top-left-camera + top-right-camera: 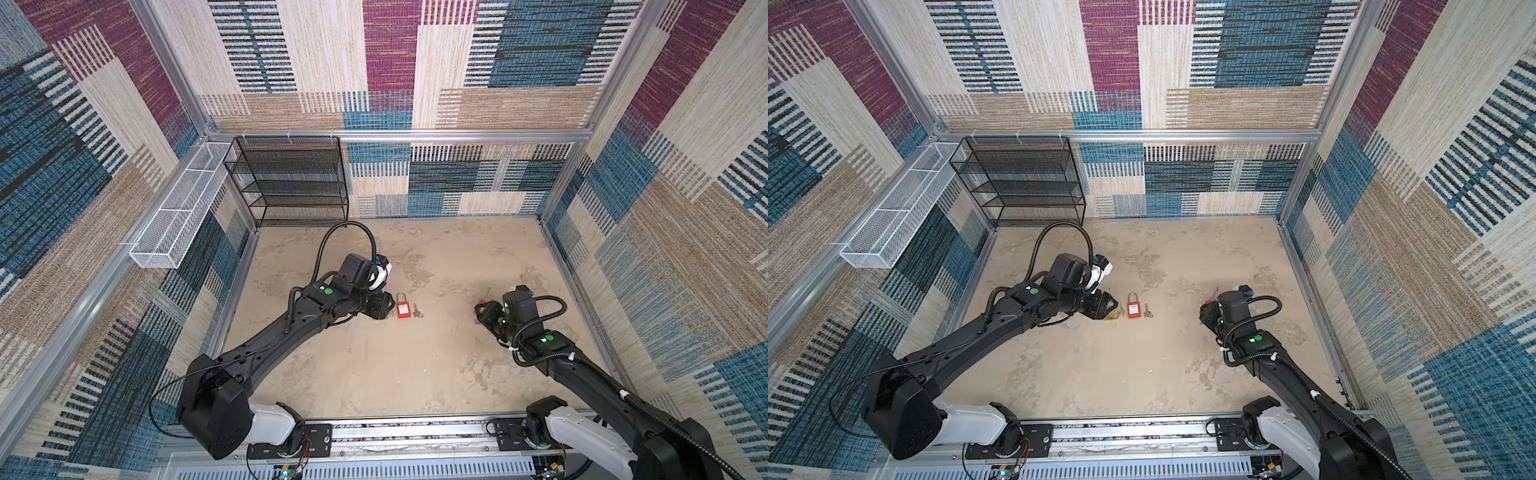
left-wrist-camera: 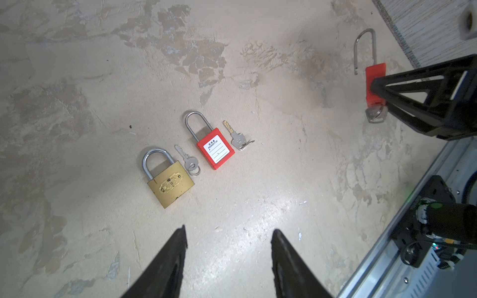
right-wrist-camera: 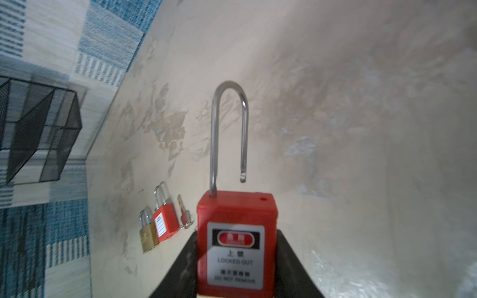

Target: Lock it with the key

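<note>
Holding the big red padlock (image 3: pixel 236 214) is the step going on now. The right gripper (image 3: pixel 236 233) pinches its red body from both sides, with one black finger on each side. In both top views the padlock sits right of the middle of the frame, at the tip of the right arm.

The padlock is not locked yet. Its long shackle (image 3: pixel 213 142) is pulled up, and the loose end hangs just above the little hole (image 3: pixel 262 199) in the body without going in. The key (image 2: pixel 375 114) is already stuck in the other end of the body (the left wrist view shows it poking out with its ring).

The left gripper (image 2: pixel 229 230) holds nothing. Its two fingers are spread apart above the table (image 2: pixel 77 77). In both top views it is left of the middle of the frame. A brass padlock (image 2: pixel 170 184) and a small red padlock (image 2: pixel 216 151) lie flat just past it, each with a loose key beside it.

I think the next move needs two things. The loose end of the shackle must be pushed straight down into its hole. Then the key must be turned, most likely by the free left gripper, which is well apart from the padlock and would have to cross over. The right gripper must hold tight so the padlock does not twist.
</note>
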You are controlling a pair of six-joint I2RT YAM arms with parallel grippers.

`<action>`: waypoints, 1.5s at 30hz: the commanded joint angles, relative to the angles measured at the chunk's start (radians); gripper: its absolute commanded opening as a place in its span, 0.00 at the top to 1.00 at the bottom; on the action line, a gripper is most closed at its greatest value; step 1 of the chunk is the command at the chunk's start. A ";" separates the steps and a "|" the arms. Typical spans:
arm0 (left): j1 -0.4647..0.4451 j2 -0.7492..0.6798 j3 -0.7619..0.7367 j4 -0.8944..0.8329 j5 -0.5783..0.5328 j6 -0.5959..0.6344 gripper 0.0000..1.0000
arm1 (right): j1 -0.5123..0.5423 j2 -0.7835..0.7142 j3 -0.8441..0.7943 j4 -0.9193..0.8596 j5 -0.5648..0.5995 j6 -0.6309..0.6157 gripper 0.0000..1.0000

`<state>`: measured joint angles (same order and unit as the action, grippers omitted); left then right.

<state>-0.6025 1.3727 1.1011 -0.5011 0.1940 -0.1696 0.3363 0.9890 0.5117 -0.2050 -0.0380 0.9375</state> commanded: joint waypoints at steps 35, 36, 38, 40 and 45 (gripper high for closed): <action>0.112 -0.089 0.200 0.137 0.055 -0.247 0.42 | 0.056 0.606 0.642 0.414 -0.858 -0.094 0.64; 0.112 -0.068 0.214 0.145 0.062 -0.266 0.43 | 0.064 0.605 0.669 0.358 -0.823 -0.149 0.64; 0.112 -0.049 0.217 0.195 0.079 -0.314 0.44 | 0.088 0.600 0.724 0.249 -0.745 -0.275 0.64; 0.112 -0.040 0.210 0.248 0.087 -0.360 0.45 | 0.111 0.599 0.764 0.173 -0.660 -0.387 0.65; 0.112 -0.016 0.230 0.249 0.106 -0.401 0.47 | 0.121 0.609 0.798 0.115 -0.611 -0.484 0.65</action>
<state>-0.4927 1.3495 1.3163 -0.2943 0.2768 -0.5106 0.4538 1.5951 1.2926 -0.0242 -0.7174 0.5709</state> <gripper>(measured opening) 0.537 0.419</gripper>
